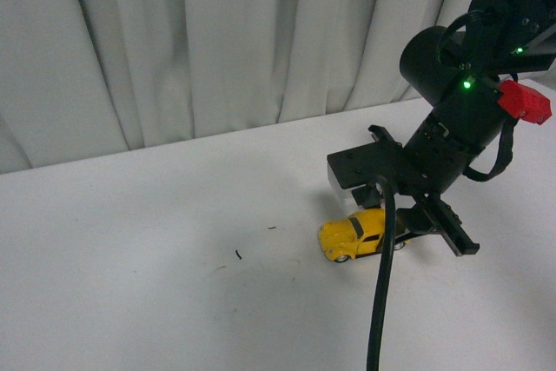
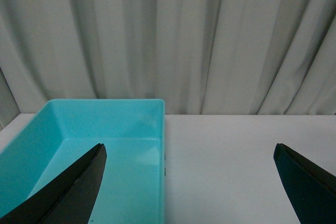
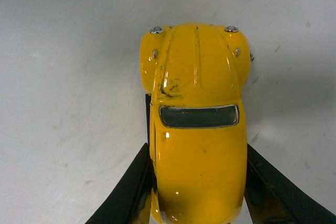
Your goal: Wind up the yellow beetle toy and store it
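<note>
**On the table at 4 o'clock: toy car clamped in right gripper**

At 4 o'clock from the centre of your front view, the yellow beetle toy (image 1: 356,236) stands on the white table (image 1: 130,241) with its nose toward 9 o'clock. Its wheels appear to rest on the surface.

1. Right gripper (image 3: 197,150): pinching the toy. Your right wrist view shows 2 black fingers (image 3: 131,192) pressed against the car's flanks behind the windscreen, 1 on each side. The bonnet and headlights project clear of the tips. Dark scuffing marks the bonnet paint.
2. Left gripper (image 2: 190,153): spread wide and holding nothing. You see only its 2 dark tips, well apart, with part of the teal bin and bare table between them.
3. Teal bin (image 2: 157,145): it shows in your left wrist view only, on the table close to the pale curtain (image 1: 217,41). What shows of its inside is empty.
4. Surface: 2 small dark specks (image 1: 237,255) lie at 9 o'clock from the toy, apart from it.
</note>
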You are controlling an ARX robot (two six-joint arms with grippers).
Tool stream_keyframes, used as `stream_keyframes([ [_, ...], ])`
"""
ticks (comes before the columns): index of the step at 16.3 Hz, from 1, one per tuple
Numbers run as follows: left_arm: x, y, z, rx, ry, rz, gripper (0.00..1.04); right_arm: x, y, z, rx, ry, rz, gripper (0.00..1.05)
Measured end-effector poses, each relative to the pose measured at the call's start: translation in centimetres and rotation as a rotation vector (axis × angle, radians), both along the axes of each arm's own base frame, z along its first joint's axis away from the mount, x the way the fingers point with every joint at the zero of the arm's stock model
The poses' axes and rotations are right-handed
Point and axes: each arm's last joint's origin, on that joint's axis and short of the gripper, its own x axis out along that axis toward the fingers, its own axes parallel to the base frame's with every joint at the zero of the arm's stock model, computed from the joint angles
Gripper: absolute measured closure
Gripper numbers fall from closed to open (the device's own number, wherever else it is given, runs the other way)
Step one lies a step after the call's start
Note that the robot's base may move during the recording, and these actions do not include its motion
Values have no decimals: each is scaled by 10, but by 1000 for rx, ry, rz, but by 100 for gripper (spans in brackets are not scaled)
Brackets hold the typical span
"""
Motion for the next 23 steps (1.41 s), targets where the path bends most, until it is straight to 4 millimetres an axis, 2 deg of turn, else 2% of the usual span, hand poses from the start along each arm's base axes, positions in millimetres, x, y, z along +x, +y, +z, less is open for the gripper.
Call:
stream_keyframes([
  [7,0,0,0,0,0,0,7,-19,-43,2,2,48,-57,63],
  [13,0,0,0,0,0,0,7,-19,-47,4,-15,48,-2,62],
  [16,0,0,0,0,0,0,7,-21,-45,-1,-39,73,11,30],
  [17,0,0,0,0,0,0,7,-21,-45,-2,-40,77,13,14],
  [18,0,0,0,0,0,0,7,-21,-45,-2,-40,78,13,4],
  [19,0,0,0,0,0,0,7,-21,-45,-2,-39,79,14,7],
  [23,0,0,0,0,0,0,7,-21,-43,-2,-39,82,19,7],
])
